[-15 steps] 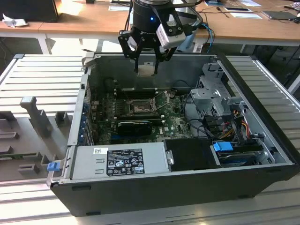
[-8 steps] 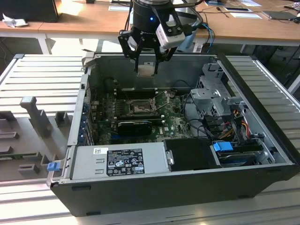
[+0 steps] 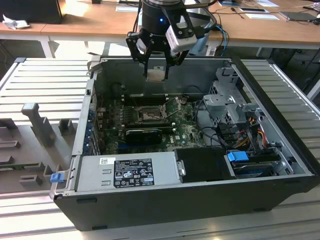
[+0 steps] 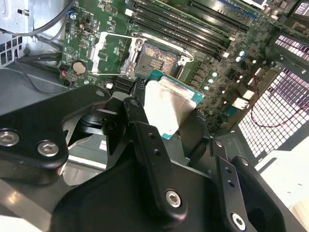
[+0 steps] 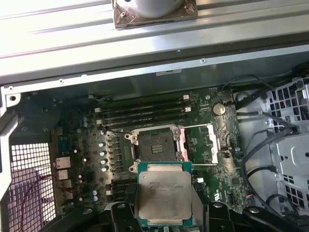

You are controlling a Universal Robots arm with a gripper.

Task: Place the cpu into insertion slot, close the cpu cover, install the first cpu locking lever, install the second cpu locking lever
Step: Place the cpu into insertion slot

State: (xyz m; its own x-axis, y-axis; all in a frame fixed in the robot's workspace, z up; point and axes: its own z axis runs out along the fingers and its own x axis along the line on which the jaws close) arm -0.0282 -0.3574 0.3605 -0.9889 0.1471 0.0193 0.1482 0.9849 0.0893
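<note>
I count one ribbed grey metal table (image 3: 45, 80), and on it one dark grey metal computer case (image 3: 150, 205) lying on its side with the top panel off. Inside, along the near wall toward the exterior view's left, sits one grey box-shaped power supply (image 3: 125, 172). Farther in lies one green motherboard (image 3: 185, 131). Two blue plastic clips show: one (image 3: 57, 176) at the case's near corner on the exterior view's left, one (image 3: 237, 156) inside toward the exterior view's right.

My one black claw (image 3: 156, 70) hangs over the far side of the case, level with its far rim. Its two fingers (image 4: 140, 121) pinch the single cpu (image 5: 165, 193), a small flat square chip with a pale silver metal top and a green edge, by opposite sides. The chip is up in the air, well clear of the board.

The one insertion slot (image 5: 155, 145), a square socket with a dark metal rim, lies bare with its contacts exposed. The one cpu cover (image 5: 211, 144), a thin silver metal frame, is swung open just beside it.
</note>
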